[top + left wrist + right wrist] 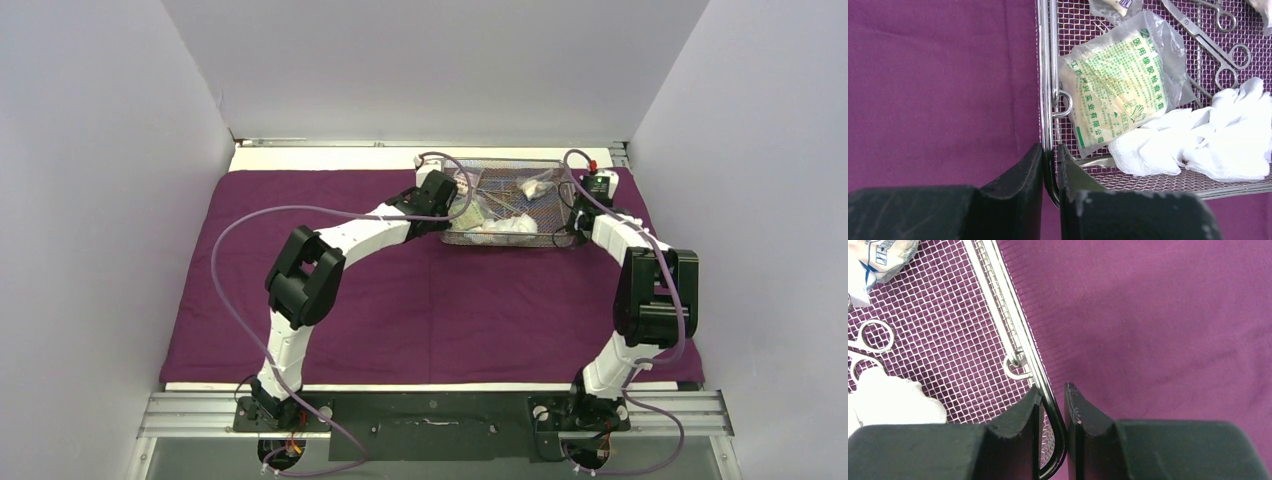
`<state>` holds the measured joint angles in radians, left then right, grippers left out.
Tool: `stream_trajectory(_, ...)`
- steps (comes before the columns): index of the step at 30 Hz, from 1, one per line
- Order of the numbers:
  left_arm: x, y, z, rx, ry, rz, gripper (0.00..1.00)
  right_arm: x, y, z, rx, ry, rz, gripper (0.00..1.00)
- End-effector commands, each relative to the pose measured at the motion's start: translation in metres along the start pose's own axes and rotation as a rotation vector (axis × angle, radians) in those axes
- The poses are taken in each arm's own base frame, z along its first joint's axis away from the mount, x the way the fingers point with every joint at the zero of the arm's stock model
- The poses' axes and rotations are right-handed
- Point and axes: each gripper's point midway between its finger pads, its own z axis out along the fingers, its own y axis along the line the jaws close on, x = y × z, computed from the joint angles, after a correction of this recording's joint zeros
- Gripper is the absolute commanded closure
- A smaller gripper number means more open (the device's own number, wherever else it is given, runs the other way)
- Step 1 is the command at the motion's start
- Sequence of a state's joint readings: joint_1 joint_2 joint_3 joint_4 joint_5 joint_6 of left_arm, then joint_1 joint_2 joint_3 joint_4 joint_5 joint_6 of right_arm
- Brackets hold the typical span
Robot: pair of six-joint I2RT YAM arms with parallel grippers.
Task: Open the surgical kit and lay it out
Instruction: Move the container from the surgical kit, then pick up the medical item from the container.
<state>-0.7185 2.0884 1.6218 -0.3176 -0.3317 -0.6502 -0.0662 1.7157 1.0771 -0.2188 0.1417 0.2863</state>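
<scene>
left fingers (1020,172), right fingers (1020,415) pinching tray (1046,75) rims

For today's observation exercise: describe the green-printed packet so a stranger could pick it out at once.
Start at the big purple cloth, then find the wire-mesh tray at its far edge. At the tray's left end lies the packet, touching white gauze; only it bears green print on clear plastic.

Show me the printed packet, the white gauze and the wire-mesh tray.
printed packet (1118,85), left wrist view, middle of its green-printed face.
white gauze (1228,150), left wrist view, centre of the wad.
wire-mesh tray (1000,290), right wrist view, its side wall.
</scene>
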Motion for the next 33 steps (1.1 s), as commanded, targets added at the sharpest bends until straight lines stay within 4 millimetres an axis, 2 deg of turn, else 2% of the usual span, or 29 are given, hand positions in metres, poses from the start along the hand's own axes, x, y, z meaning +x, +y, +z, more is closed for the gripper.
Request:
stream_trajectory(1, -0.010, -0.009, -0.010, 0.044, -0.003, 0.047, 1.00, -0.076, -0.018, 0.002, 0.050, -0.231, 0.063, 0.95)
stream_trajectory(6, 0.005, 0.005, -0.010, 0.015, 0.031, 0.039, 0.99, -0.067, -0.019, 0.008, 0.042, -0.187, 0.038, 0.94)
stream_trajectory(8, 0.003, 0.008, -0.009, 0.009, 0.041, 0.033, 0.91, -0.066, -0.019, 0.006, 0.041, -0.181, 0.039, 0.91)
stream_trajectory(13, -0.008, 0.011, -0.016, -0.025, 0.041, 0.039, 0.67, -0.074, -0.025, -0.002, 0.081, -0.167, 0.078, 0.64)
stream_trajectory(15, -0.014, 0.009, -0.020, -0.021, 0.034, 0.047, 0.54, -0.080, -0.025, -0.008, 0.081, -0.170, 0.088, 0.53)
stream_trajectory(17, -0.023, 0.010, -0.024, -0.028, 0.025, 0.050, 0.43, -0.086, -0.025, -0.015, 0.081, -0.171, 0.101, 0.45)
stream_trajectory(21, -0.048, 0.010, -0.040, 0.003, 0.003, 0.043, 0.32, -0.100, -0.014, -0.039, 0.010, -0.180, 0.105, 0.34)
stream_trajectory(25, -0.082, 0.008, -0.067, 0.098, -0.039, 0.032, 0.25, -0.113, 0.021, -0.064, -0.170, -0.172, 0.097, 0.28)
stream_trajectory(27, -0.097, 0.012, -0.084, 0.150, -0.066, 0.035, 0.21, -0.114, 0.047, -0.075, -0.250, -0.159, 0.085, 0.27)
stream_trajectory(28, -0.103, 0.015, -0.089, 0.174, -0.075, 0.025, 0.20, -0.112, 0.054, -0.076, -0.270, -0.144, 0.087, 0.27)
stream_trajectory(30, -0.114, 0.028, -0.106, 0.210, -0.098, 0.002, 0.16, -0.109, 0.077, -0.082, -0.326, -0.116, 0.094, 0.28)
stream_trajectory(33, -0.127, 0.059, -0.126, 0.196, -0.143, -0.017, 0.07, -0.096, 0.118, -0.089, -0.433, -0.047, 0.110, 0.30)
